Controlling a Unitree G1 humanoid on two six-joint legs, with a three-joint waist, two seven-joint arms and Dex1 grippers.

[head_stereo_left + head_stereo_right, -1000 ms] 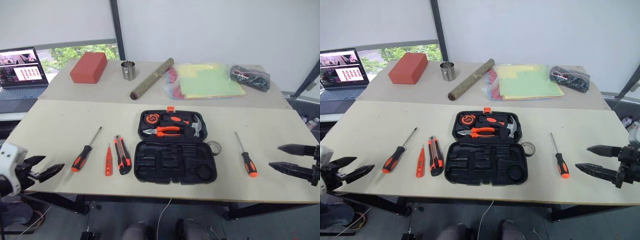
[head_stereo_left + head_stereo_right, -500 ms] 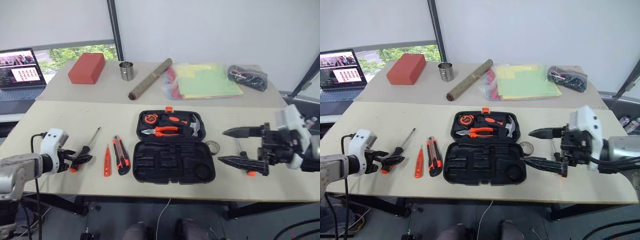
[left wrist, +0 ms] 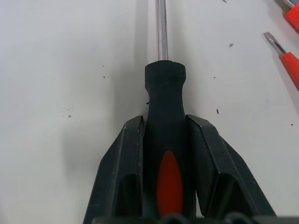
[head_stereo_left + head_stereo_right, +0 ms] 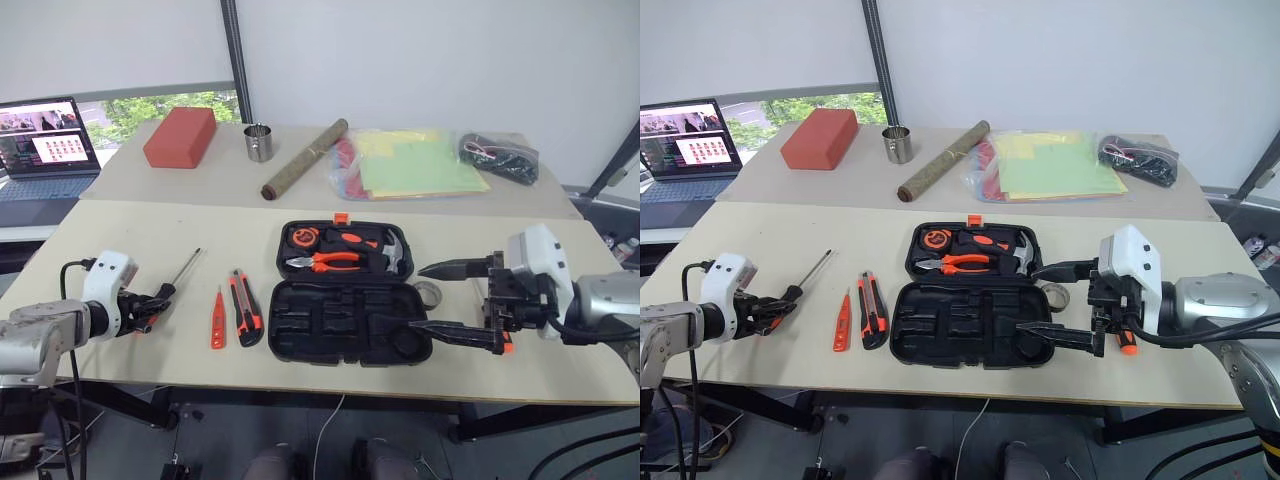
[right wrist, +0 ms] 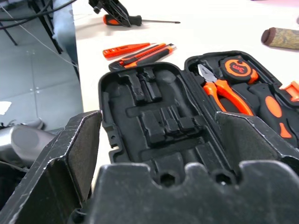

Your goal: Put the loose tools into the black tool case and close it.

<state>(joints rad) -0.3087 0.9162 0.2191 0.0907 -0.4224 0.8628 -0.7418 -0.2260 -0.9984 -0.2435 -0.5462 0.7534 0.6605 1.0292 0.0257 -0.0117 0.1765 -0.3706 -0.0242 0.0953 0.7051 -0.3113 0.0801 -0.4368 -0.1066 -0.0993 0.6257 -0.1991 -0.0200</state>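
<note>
The black tool case [image 4: 350,322] lies open at the table's middle, its near half of moulded slots bare. To its left lie the utility knife [image 4: 245,310] and the orange tester pen [image 4: 217,320]. Further left, my left gripper [image 4: 155,300] is shut on a screwdriver's black-and-orange handle [image 3: 164,93]; its fingers [image 3: 126,154] press both sides, and the shaft [image 4: 185,268] points away on the table. My right gripper [image 4: 399,295] hangs open over the case's right end. Behind it, the second screwdriver [image 4: 1127,342] shows a bit of orange handle.
Pliers [image 4: 330,262], a hammer and a tape measure sit in the case's far half. A tape roll [image 4: 430,293] lies by the case's right edge. On the far table are a red block [image 4: 180,137], metal cup [image 4: 258,142], rolled mat [image 4: 303,158], and coloured sheets [image 4: 415,160], with a laptop [image 4: 40,135] off to its left.
My left gripper reached the left screwdriver and closed on its handle. My right gripper swung left from the table's right edge to over the case's right end, staying open.
</note>
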